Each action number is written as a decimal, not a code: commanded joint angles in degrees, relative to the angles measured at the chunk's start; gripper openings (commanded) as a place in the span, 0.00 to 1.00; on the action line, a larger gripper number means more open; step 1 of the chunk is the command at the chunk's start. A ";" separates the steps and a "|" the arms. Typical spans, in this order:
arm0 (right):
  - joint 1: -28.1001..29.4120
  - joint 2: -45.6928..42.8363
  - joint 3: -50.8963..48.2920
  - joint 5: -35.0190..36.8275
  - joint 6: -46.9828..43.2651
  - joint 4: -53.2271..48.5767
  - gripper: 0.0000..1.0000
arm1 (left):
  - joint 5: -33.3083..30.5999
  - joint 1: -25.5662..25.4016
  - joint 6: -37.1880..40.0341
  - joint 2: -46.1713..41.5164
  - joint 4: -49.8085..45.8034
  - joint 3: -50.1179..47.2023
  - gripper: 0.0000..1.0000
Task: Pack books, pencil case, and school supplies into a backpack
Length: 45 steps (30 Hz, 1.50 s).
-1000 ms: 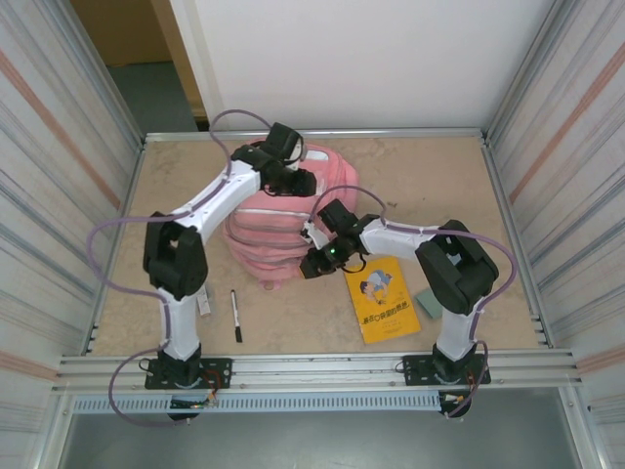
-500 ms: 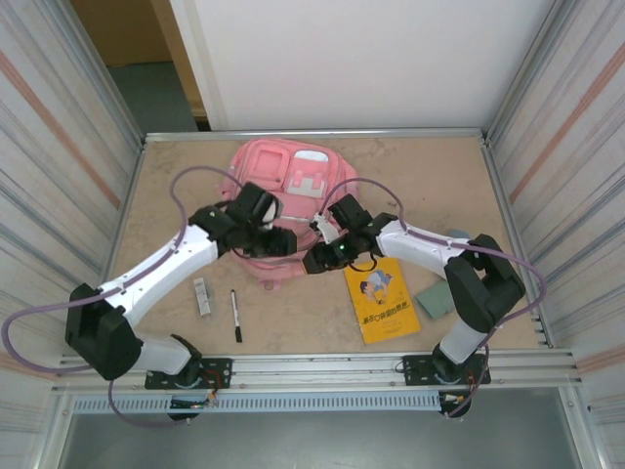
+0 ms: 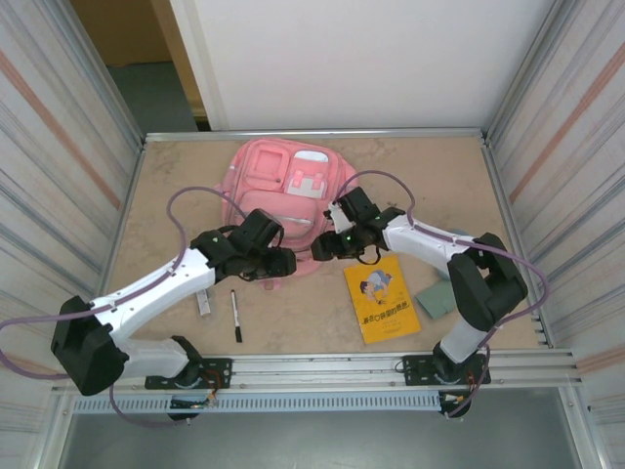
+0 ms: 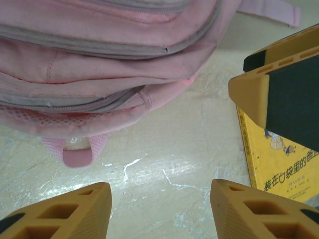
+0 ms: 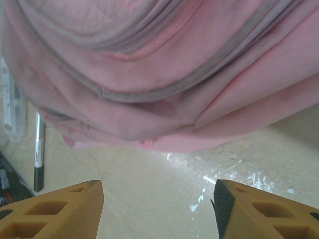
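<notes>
the backpack [image 4: 99, 59] was soft matt pink cloth, a little scuffed and creased, with grey woven zip tape along its seams, a patch of fine mesh near its lower edge and a webbing loop. the worktop [image 4: 164, 164] looked like pale marbled stone-effect board, smooth, with small glossy glints. the book [image 4: 279, 169] had a smooth yellow paper cover with a light sheen. the left fingers [image 4: 65, 211] and the right fingers [image 5: 55, 209] were matt orange plastic with open, cell-like hollows, one faced with a dull black pad. the pen [image 5: 38, 174] was smooth plastic. the rails [image 3: 322, 369] at the near edge were brushed metal.
</notes>
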 commanded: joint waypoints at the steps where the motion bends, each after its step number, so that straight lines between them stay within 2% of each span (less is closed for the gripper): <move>1: -0.71 2.42 3.19 4.14 15.67 -0.35 0.63 | -1.87 -0.52 -2.82 -0.91 3.04 -0.80 0.55; 3: -0.54 2.63 0.85 0.44 24.63 6.74 0.63 | -1.74 -1.08 -3.13 -1.04 4.21 -1.28 0.55; 5: -0.65 3.19 -0.97 0.60 30.34 12.35 0.63 | -2.03 -1.71 -3.03 -0.95 4.61 -1.59 0.55; 8: -0.78 5.47 -0.37 2.47 32.46 12.55 0.63 | -1.66 -2.10 -3.21 -0.84 4.53 -1.58 0.55; 15: -0.66 8.84 -0.88 -1.24 38.35 17.73 0.61 | -3.39 -3.24 -4.61 -2.16 4.49 -2.45 0.55; 19: -0.18 8.92 -1.60 -1.96 39.27 20.49 0.50 | -3.78 -3.86 -4.99 -1.67 4.98 -2.91 0.55; 21: 0.00 8.02 -1.60 -2.78 39.59 20.66 0.41 | -3.80 -4.04 -5.51 -1.25 5.02 -3.14 0.56; 25: 0.78 4.77 -2.62 -1.94 40.41 22.05 0.10 | -4.59 -5.24 -5.94 -0.65 5.25 -3.29 0.56; 27: 1.10 3.65 -2.52 -3.06 40.43 23.66 0.01 | -5.35 -5.69 -6.75 -0.16 5.38 -3.68 0.57; 45: 3.80 -0.88 3.82 -5.82 40.26 23.56 0.00 | -9.75 -6.40 -11.71 2.86 9.00 -4.81 0.58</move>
